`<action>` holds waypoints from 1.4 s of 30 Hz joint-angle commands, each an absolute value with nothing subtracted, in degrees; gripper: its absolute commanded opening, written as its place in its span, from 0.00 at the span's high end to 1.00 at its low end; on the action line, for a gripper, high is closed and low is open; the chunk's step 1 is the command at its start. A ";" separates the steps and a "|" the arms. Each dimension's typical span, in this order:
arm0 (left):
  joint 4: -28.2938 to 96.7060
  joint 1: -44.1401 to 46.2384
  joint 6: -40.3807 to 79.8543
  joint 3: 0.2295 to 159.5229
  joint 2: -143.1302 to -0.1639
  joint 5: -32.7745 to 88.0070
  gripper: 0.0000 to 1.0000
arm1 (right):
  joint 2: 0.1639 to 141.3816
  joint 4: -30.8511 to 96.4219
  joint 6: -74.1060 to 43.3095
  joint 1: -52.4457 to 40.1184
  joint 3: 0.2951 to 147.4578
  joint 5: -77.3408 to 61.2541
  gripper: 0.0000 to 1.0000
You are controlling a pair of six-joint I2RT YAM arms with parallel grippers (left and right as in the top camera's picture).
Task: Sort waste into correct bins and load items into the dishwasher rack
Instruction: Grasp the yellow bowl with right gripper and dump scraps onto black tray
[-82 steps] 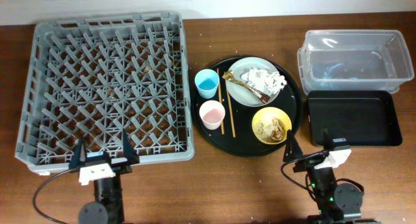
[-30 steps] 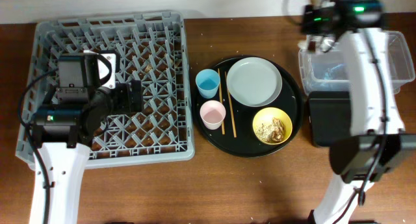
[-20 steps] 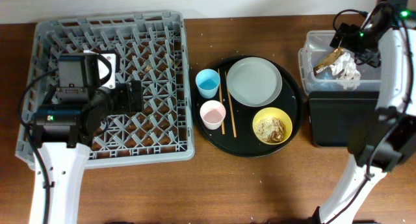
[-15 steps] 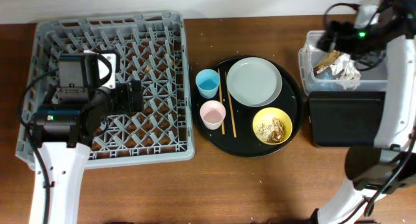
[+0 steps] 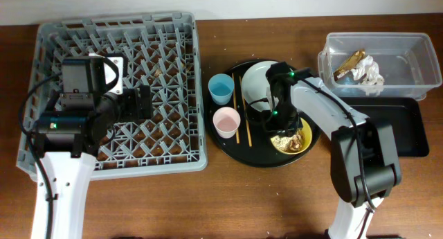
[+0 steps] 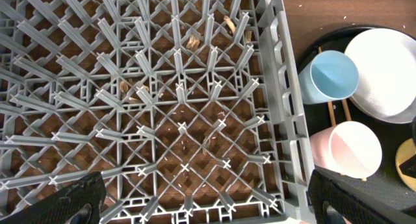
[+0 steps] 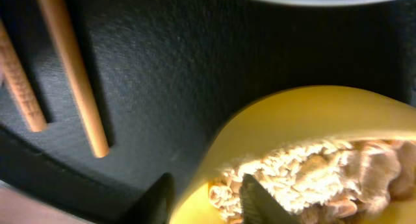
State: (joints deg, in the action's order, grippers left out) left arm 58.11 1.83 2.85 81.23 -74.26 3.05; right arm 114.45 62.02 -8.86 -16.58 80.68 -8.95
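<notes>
From above, the crumpled napkins (image 5: 367, 69) and the shiny wrapper (image 5: 347, 62) lie in the clear tub (image 5: 377, 37), so that part looks done. The plate (image 5: 255, 80) is bare. The food scraps (image 5: 294, 138) sit in the yellow bowl (image 5: 305, 143) and are not yet tipped into the black tray (image 5: 408, 128). The rack (image 5: 114, 21) holds no dishes. The plate, the bowl, the blue cup (image 5: 221, 89), the pink cup (image 5: 225, 121) and the chopsticks (image 5: 239, 128) all wait on the round black tray (image 5: 256, 158). Most of the job is left.

The chopsticks lie flat, side by side, between the cups and the plate. Their long way runs from the far side of the table to the near side. The cups and the bowl stand mouth up.

The right gripper (image 5: 279, 121) is low over the bowl, on the side nearest the cups. The left gripper (image 5: 143, 102) hangs over the rack.

In the left wrist view, the fingers are spread wide with nothing between them. Both cups sit just past the rack wall.

In the right wrist view, one finger is outside the bowl wall and the other is inside, on the scraps. This picture is very close and blurry, so I cannot tell if they pinch the rim yet.
</notes>
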 commanded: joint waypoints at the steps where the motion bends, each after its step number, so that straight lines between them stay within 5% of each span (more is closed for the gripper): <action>1: 58.22 1.58 3.42 82.13 -74.19 3.68 0.01 | 113.99 60.90 -9.54 -16.93 79.40 -7.64 0.89; 3: 58.22 1.58 3.42 82.13 -74.19 3.68 0.01 | 113.99 60.86 -9.54 -16.93 79.40 -7.68 0.96; 10: 58.22 1.58 3.40 82.13 -74.19 3.68 0.01 | 109.23 80.44 -8.16 -15.53 96.23 -7.70 0.96; 16: 58.22 1.58 3.42 82.13 -74.19 3.68 0.01 | 102.67 82.13 8.78 3.90 100.38 -20.78 0.96; 23: 58.22 1.58 3.42 82.13 -74.19 3.68 0.01 | 102.69 71.40 19.73 31.97 91.35 -50.02 0.96; 29: 58.22 1.58 3.42 82.13 -74.19 3.68 0.01 | 102.69 49.12 19.66 41.82 69.45 -70.63 0.96; 34: 58.19 1.58 3.40 82.13 -74.19 3.68 0.01 | 102.69 45.39 19.64 46.72 63.59 -87.83 0.96; 42: 58.22 1.58 3.42 82.13 -74.19 3.68 0.01 | 102.69 41.25 -11.00 53.32 63.68 -88.90 0.96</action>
